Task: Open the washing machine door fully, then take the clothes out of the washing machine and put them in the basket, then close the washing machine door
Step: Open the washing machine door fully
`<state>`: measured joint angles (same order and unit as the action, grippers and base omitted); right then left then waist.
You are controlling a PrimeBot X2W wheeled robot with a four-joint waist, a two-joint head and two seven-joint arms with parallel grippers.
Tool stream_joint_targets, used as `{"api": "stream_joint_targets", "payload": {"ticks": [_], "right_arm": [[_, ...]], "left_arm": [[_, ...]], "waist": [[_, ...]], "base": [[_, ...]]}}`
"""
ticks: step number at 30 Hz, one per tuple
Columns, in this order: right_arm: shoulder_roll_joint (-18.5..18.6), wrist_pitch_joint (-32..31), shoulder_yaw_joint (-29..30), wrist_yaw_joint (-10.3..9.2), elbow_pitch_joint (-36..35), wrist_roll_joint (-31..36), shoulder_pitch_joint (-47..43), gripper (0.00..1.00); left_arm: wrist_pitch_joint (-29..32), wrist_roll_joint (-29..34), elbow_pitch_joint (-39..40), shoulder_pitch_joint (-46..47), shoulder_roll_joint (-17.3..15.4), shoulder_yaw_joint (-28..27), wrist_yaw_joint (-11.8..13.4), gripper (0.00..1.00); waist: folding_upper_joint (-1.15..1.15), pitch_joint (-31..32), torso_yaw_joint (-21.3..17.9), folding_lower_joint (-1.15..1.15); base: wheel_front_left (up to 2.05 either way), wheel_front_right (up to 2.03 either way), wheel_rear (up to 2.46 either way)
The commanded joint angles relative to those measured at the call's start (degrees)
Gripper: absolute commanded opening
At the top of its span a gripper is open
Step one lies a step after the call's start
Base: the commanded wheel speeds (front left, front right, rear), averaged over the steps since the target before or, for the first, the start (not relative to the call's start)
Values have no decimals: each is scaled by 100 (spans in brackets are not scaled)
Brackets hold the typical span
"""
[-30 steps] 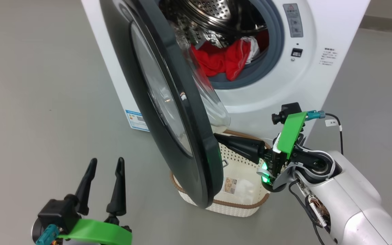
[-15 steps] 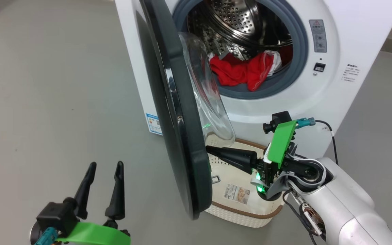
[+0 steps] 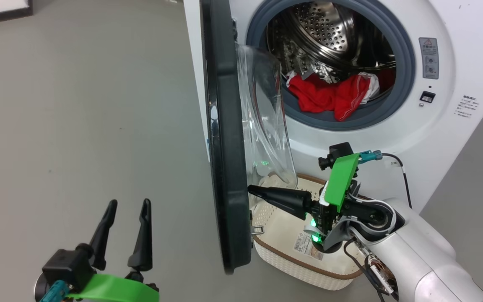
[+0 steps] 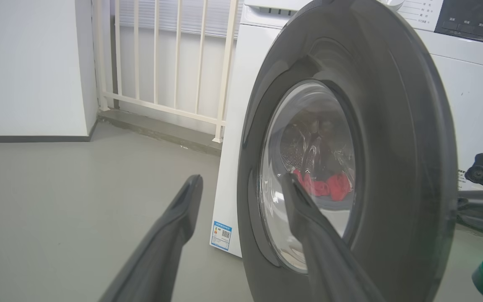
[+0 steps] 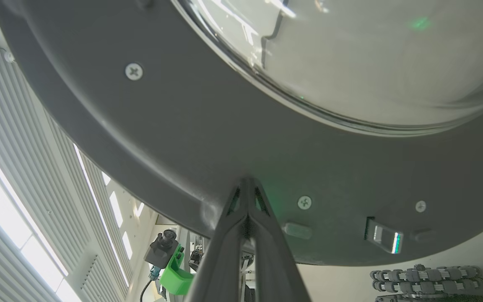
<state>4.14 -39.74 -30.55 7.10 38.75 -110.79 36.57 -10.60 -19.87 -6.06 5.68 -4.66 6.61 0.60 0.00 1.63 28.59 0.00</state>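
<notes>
The white washing machine (image 3: 438,138) stands ahead with its steel drum exposed. The washing machine door (image 3: 224,138) stands edge-on, swung out at roughly a right angle, its glass bowl (image 3: 266,121) facing the opening. Red clothes (image 3: 329,96) with white trim lie at the drum's front lip. On the floor below the opening sits the cream basket (image 3: 304,263). My right gripper (image 3: 250,188) is shut and points left, its tip against the door's grey inner rim (image 5: 174,138), as my right gripper (image 5: 247,181) shows close up. At lower left my left gripper (image 3: 128,204) is open and holds nothing.
In the left wrist view my left gripper (image 4: 241,178) faces the door's glossy outer side (image 4: 396,126). A white railing (image 4: 162,63) and a white wall (image 4: 23,63) stand left of the machine. Grey floor (image 3: 78,126) spreads to the left. A blue sticker (image 4: 222,235) marks the machine's lower corner.
The door has swung wider, from slanting across the opening to edge-on, with my shut right gripper's tip against its inner side. The head view has shifted too. My left gripper has moved along with it.
</notes>
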Motion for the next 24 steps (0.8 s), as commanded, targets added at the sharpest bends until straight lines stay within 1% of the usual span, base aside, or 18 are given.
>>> {"api": "stream_joint_targets", "payload": {"ticks": [1, 14, 22, 24], "right_arm": [[-126, 28, -67, 39, -127, -51, 35, 0], [-126, 10, -328, 39, -1, -157, 291, 0], [-126, -15, -379, 39, 22, -187, 317, 0], [-126, 80, -369, 39, 33, -126, 304, 0]], "left_arm": [[-3, -60, 180, 52, -87, -190, 46, 100], [-93, -122, 410, -76, -111, -269, 161, 100], [-111, -138, 405, -100, -122, -254, 200, 100], [-103, -140, 388, -96, -131, -238, 197, 100]], "waist": [[0, -28, 37, 0], [0, -216, 144, 0], [0, -175, 124, 0], [0, -133, 106, 0]], "base": [[0, 0, 0], [0, 0, 0], [0, 0, 0], [0, 0, 0]]}}
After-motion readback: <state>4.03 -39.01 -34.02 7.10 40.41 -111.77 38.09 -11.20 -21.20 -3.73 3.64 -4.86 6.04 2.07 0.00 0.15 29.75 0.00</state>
